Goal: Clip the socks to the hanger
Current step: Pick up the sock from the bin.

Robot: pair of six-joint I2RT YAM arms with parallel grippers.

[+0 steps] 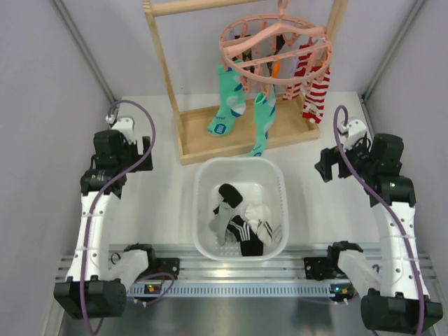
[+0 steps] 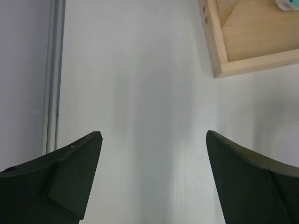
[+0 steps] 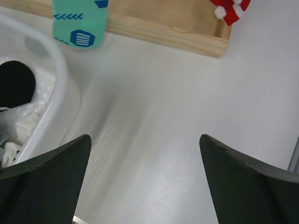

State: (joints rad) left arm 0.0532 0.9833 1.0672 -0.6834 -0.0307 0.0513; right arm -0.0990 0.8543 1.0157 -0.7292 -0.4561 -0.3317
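Small black, grey and white socks (image 1: 239,221) lie heaped in a white basket (image 1: 203,196) at the table's near middle. The round pink hanger (image 1: 274,49) hangs from the wooden rack at the back, carrying long teal socks (image 1: 231,105) and red-and-white striped socks (image 1: 316,89). My left gripper (image 1: 131,148) hovers open over bare table left of the basket, and its wrist view shows wide jaws around nothing (image 2: 154,135). My right gripper (image 1: 337,162) is open to the basket's right, also with nothing between its fingers (image 3: 145,137).
The light wooden rack (image 1: 231,136) stands on a tray base at the back, its corner (image 2: 233,46) near my left gripper. The basket rim (image 3: 56,79) and a teal sock toe (image 3: 79,23) show in the right wrist view. Grey walls close both sides.
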